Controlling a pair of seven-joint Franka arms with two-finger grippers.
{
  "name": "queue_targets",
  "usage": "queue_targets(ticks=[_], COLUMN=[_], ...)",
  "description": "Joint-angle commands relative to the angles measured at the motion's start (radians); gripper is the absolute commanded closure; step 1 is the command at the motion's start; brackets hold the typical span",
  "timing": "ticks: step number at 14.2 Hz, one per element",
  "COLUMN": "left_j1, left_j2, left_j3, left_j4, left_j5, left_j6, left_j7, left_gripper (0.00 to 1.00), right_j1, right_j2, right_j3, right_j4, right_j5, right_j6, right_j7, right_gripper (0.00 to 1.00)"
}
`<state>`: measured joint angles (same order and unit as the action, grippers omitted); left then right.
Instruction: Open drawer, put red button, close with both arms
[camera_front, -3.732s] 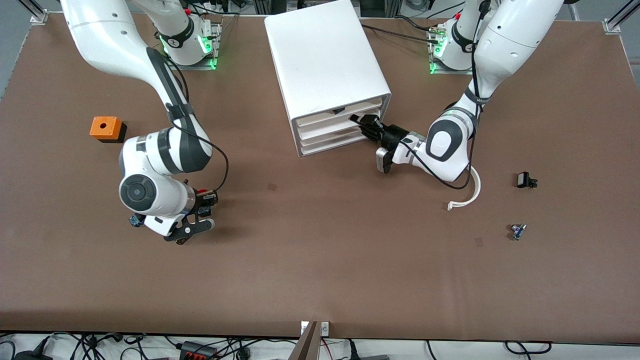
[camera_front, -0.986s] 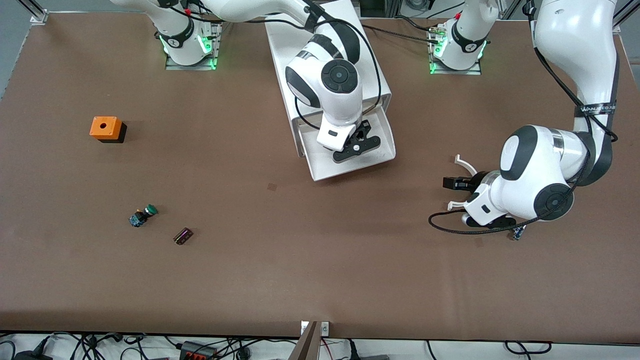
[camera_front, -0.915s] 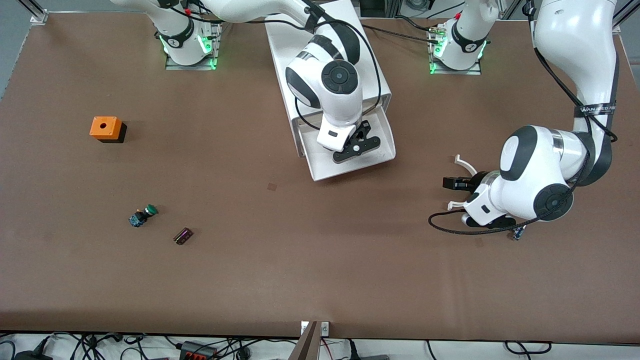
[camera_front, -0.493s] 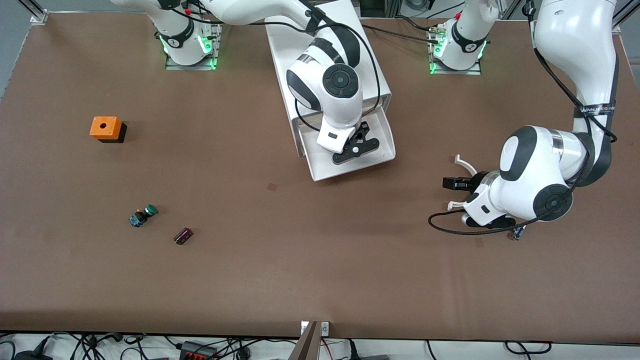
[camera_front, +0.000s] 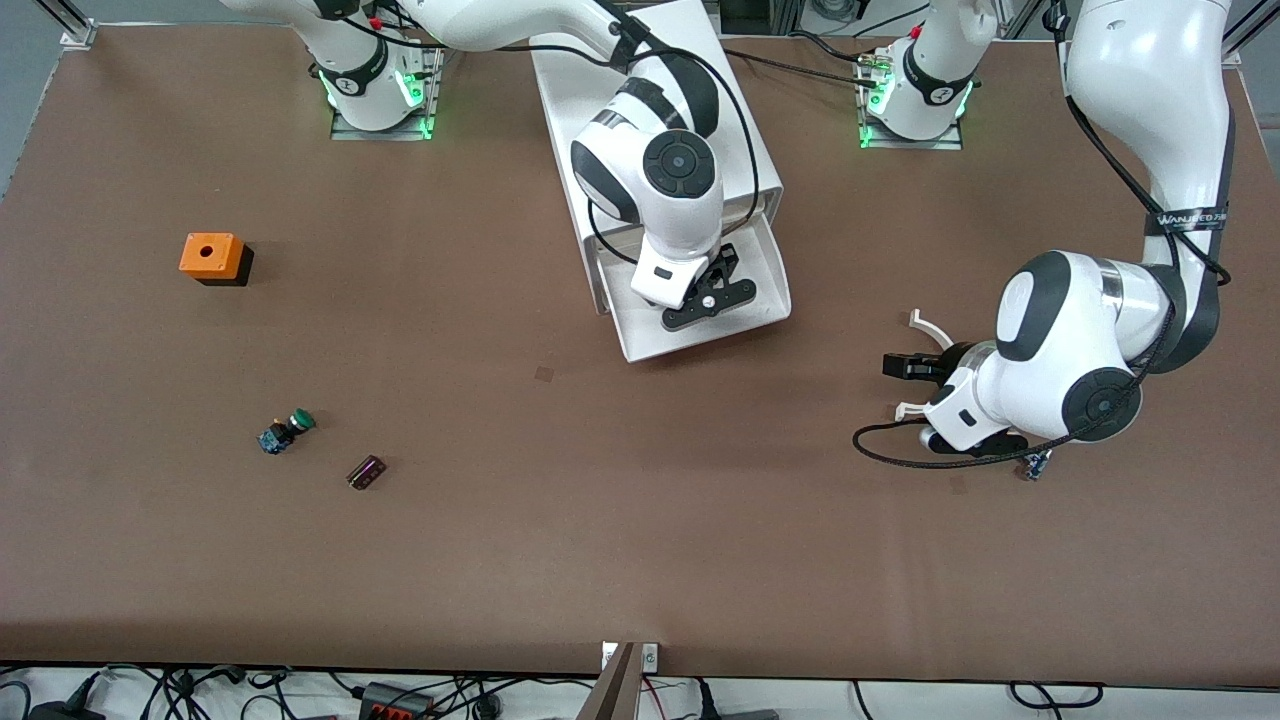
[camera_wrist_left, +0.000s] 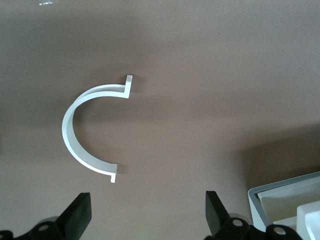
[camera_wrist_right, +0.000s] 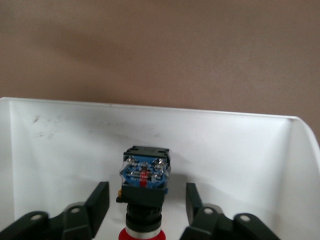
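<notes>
An orange box (camera_front: 211, 256) with a round hole on top stands on the brown table (camera_front: 640, 560) toward the right arm's end. Nearer to the front camera lies a green-capped button (camera_front: 285, 432), and just beside it, a little nearer still, a small dark block (camera_front: 366, 472). Toward the left arm's end, a white curved clip (camera_wrist_left: 90, 131) lies flat on the table. A tiny blue-and-black part (camera_front: 1035, 465) lies near it, closer to the front camera.
</notes>
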<state>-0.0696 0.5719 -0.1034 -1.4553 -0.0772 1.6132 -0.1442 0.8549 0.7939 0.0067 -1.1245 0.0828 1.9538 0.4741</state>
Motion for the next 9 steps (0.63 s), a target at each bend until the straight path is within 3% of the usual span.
queue_targets(ticks=[1,5,9], left_j1=[0.004,-0.001,-0.019], left_j2=[0.003,0.006,0.02], left_j3=[-0.004,-0.006,-0.039], left_j4=[0.004,0.001,-0.03], left_j5=[0.02,0.019,-0.03], left_j6=[-0.006,-0.004,0.078], left_j7=[-0.009,-0.012,-0.157], left_gripper=[0.0,0.0,0.0], right_j1=[-0.017,-0.105,-0.178], right_j2=[-0.008,-0.031,-0.102], right_j3=[-0.007,-0.026,-0.108], right_j4=[0.023,0.083,0.072], right_j5=[0.003,0.0,-0.002], right_j6=[-0.003,-0.015,-0.061], right_j7=[0.017,0.015,-0.003], right_gripper=[0.0,0.0,0.0])
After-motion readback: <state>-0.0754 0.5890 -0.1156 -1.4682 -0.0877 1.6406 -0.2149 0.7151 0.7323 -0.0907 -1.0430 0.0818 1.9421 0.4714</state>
